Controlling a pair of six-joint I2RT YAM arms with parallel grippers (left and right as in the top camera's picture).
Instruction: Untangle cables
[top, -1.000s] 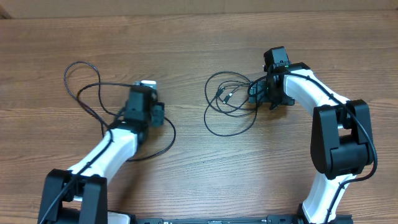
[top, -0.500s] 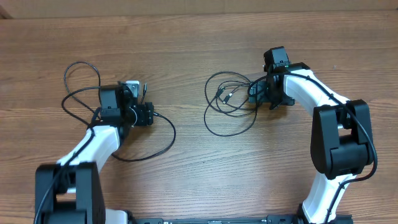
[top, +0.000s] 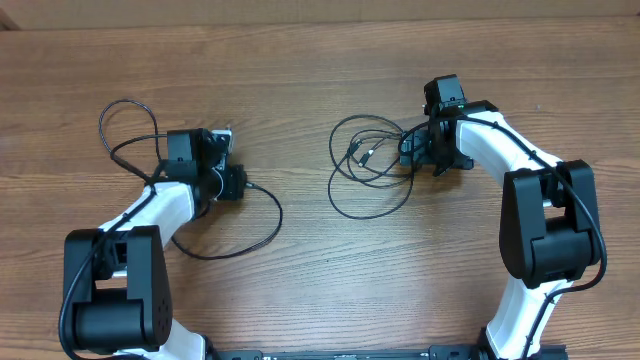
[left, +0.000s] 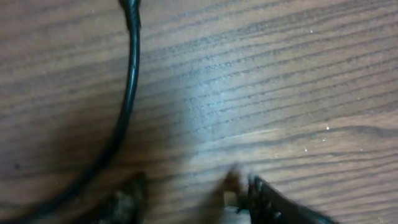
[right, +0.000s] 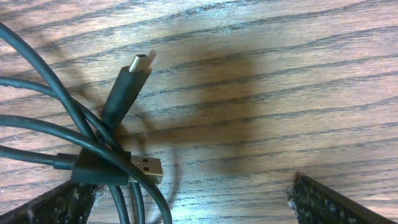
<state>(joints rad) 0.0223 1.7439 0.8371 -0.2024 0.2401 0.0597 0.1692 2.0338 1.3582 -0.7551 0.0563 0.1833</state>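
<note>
Though blurred, note left gripper (left: 193, 200) parted, nine o'clock. Note right gripper (right: 189, 200) spread beside thin black silver-tipped cables (right: 102, 165), three o'clock.

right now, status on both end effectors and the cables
Right end effector open over tangled cables. Left end effector open, empty, beside loose cable. No obstructions.

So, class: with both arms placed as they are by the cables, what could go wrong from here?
1. The right pincer stands open over the tangled cords, where several strands cross by a flat plug; closing there may catch more than one and tighten the knot.
2. The left pincer sits low over the table with the loose cord off to one side; it may close on nothing or scrape wood.
</note>
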